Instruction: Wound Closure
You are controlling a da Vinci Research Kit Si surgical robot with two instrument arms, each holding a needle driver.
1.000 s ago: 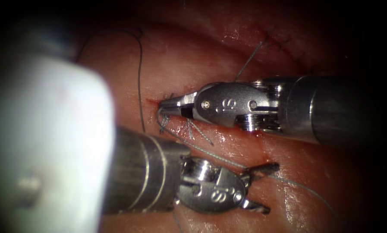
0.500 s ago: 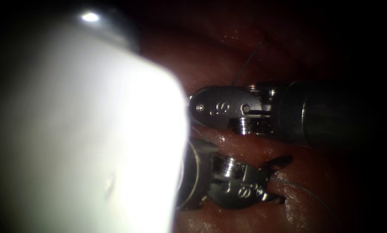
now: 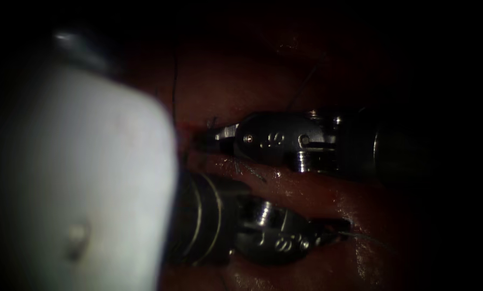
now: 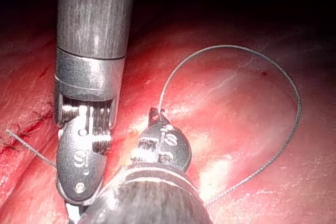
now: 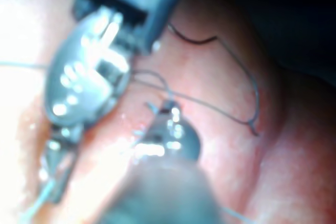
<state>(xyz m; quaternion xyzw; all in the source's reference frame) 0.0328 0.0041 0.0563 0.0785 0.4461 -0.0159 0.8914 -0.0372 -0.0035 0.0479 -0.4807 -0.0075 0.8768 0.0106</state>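
On my endoscope feed the light is low. It catches a wet sheen near the middle of the tissue [image 3: 306,186] and fades toward the tissue's edges, and past them the surroundings go black. What lies out there I cannot make out. On the left wrist feed the light is strong, with bright glints on the moist surface and darkness beyond its far edge. The right wrist feed is lit hardest, and there the surface glares pale.
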